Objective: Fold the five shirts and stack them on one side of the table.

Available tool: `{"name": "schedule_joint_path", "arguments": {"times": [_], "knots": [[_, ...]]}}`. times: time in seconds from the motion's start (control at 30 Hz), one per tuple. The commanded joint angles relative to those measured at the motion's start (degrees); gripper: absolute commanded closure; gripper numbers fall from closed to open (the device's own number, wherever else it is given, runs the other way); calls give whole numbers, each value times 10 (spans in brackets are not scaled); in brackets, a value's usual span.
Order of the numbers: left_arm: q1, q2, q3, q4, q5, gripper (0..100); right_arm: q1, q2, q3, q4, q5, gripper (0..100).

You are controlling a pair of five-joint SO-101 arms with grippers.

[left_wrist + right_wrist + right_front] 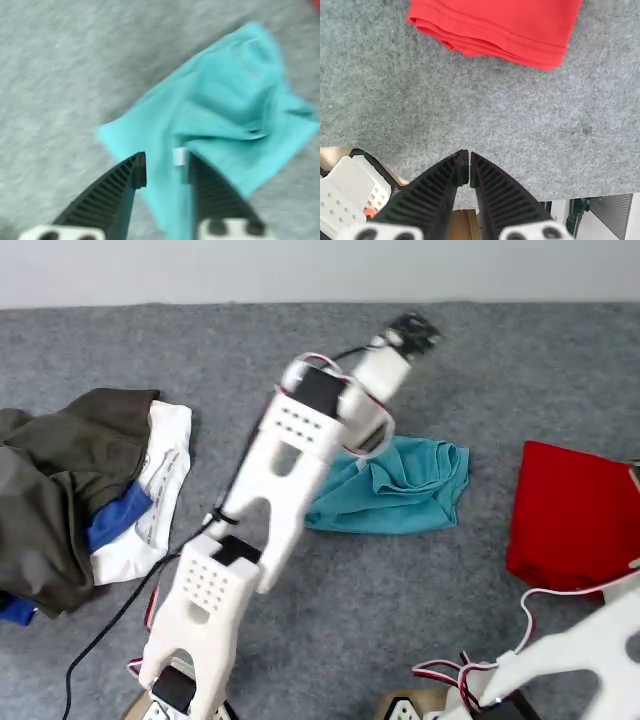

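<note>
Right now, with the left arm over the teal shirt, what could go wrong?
The left gripper hangs open over a rumpled edge of the teal shirt; closing here could pinch several layers and bunch it further. Dragging it toward the folded red shirt might disturb that fold, since they lie fairly close together.

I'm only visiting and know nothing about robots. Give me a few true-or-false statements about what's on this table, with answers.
1. The red shirt lies folded, apart from the teal shirt. True.
2. The left arm's fingers are shut tight. False: they stand open over the teal shirt.
3. The right arm's fingers grip the red shirt. False: they are shut on nothing, above the grey mat.
4. A dark shirt, a white shirt and a blue shirt lie heaped together, unfolded. True.
</note>
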State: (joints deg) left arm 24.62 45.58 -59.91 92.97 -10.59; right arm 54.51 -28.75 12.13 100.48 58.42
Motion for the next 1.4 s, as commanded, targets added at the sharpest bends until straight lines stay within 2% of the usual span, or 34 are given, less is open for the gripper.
{"name": "schedule_joint_path", "arguments": {"times": [0.0,0.2,0.43,0.6,0.93,1.23,1.37], "knots": [[-28,35,-23,3,-16,983,6,-20,9,22,-4,987],[-33,135,-27,-9,-17,986,14,-21,43,22,-4,987],[40,128,-47,78,-16,987,30,-21,43,20,0,987],[71,70,5,77,-16,987,28,-21,42,20,0,987],[154,-44,252,73,-44,987,27,-21,42,18,0,987],[188,-116,264,74,-43,987,26,-21,42,18,0,987],[175,-157,263,55,-45,987,26,-21,42,18,0,987]]}}
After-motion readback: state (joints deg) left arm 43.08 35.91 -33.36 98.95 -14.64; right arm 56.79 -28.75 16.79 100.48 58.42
